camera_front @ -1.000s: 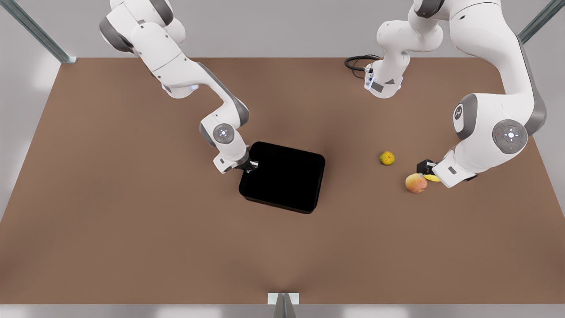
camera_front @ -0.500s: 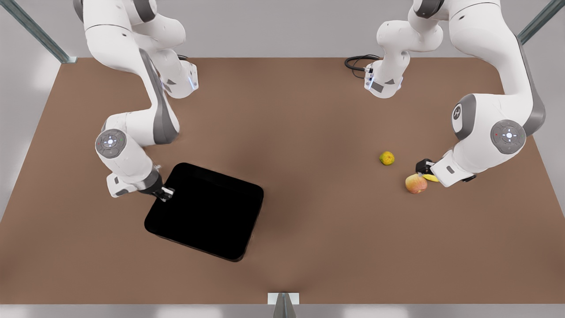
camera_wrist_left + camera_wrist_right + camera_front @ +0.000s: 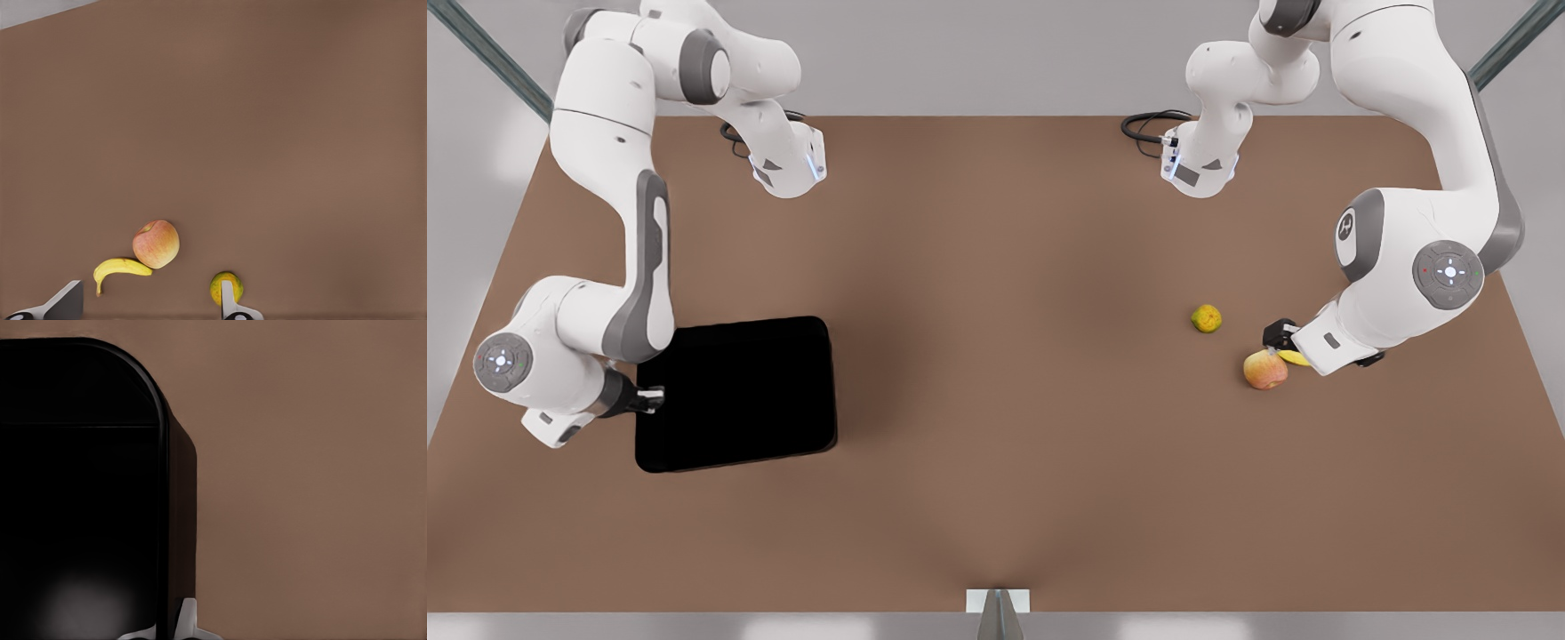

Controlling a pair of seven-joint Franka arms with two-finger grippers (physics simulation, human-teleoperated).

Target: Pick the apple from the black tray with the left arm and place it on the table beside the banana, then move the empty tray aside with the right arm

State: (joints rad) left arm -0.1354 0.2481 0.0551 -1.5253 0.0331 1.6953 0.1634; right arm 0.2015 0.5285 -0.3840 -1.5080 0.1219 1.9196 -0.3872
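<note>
Matte brown counter (image 3: 996, 427), plain and unmarked, with grey wall behind, metal frame struts at the far corners and a small metal bracket (image 3: 998, 606) at the near edge; a coiled black cable (image 3: 1145, 124) lies by one arm base. Black tray (image 3: 738, 391) sits on the counter toward the front view's left, nothing inside it. Right claw (image 3: 654, 397) is clamped on the tray's wall at the edge nearest that arm; the right wrist view shows one finger outside the rim (image 3: 187, 620). Apple (image 3: 1264, 369) rests on the counter at the front view's right, touching the banana (image 3: 1294, 358). A yellow-green fruit (image 3: 1206, 318) lies near, apart from both. Left claw (image 3: 1282, 336) hovers just beside the banana, fingers spread wide, gripping nothing.
</note>
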